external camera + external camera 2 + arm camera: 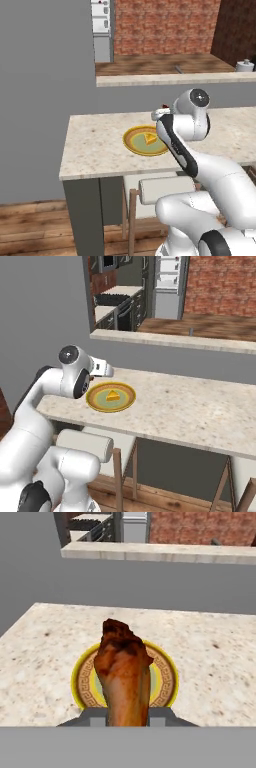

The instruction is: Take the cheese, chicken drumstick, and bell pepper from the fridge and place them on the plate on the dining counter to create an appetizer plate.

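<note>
My gripper (128,716) is shut on the chicken drumstick (124,669), a brown-orange piece that stands upright in the hand view with its thick end up. Right below it lies the plate (79,679), yellow-rimmed, on the beige speckled dining counter (45,642). In the base views the hand (161,114) (102,368) hovers at the plate's (131,144) (95,402) edge, and the yellow cheese (150,137) (114,396) wedge rests on the plate. Far back stands the fridge (167,281). The bell pepper is out of view.
A grey wall (45,75) rises left of the counter (95,145). Behind the counter runs a raised ledge (175,79) with wooden floor beyond. Padded stools (160,190) (85,443) stand under the counter's near edge. A stove (110,301) is at the far left.
</note>
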Tool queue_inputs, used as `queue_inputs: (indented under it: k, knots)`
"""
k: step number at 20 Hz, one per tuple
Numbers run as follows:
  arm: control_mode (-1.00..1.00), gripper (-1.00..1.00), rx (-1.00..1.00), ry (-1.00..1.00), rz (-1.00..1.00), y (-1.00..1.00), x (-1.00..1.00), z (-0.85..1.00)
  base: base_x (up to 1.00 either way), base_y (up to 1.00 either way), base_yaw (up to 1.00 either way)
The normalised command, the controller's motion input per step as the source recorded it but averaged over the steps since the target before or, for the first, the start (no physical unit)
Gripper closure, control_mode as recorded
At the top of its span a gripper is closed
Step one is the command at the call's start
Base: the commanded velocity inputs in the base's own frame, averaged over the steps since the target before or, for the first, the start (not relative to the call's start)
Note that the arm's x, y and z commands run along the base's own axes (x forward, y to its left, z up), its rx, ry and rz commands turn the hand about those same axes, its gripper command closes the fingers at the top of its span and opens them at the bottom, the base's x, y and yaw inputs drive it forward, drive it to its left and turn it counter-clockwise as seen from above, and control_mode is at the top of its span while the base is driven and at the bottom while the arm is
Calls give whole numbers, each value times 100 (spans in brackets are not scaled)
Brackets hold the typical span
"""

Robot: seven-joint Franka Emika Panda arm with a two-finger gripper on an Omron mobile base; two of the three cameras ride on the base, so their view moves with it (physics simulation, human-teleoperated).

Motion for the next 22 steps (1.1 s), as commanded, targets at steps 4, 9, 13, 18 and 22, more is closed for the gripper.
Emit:
queue_inputs:
  k: [4,9,13,18,22]
  knots:
    - [-100,100,0,8,0,-26,49,-17,0,0,0]
    - [-100,100,0,6,0,-13,42,-25,0,0,0]
    - [-100,100,0,8,-1,-6,16,-36,0,0,0]
    - [-100,100,-1,1,-3,-13,9,-53,0,0,0]
    - [-100,100,0,0,-3,-15,18,-58,0,0,0]
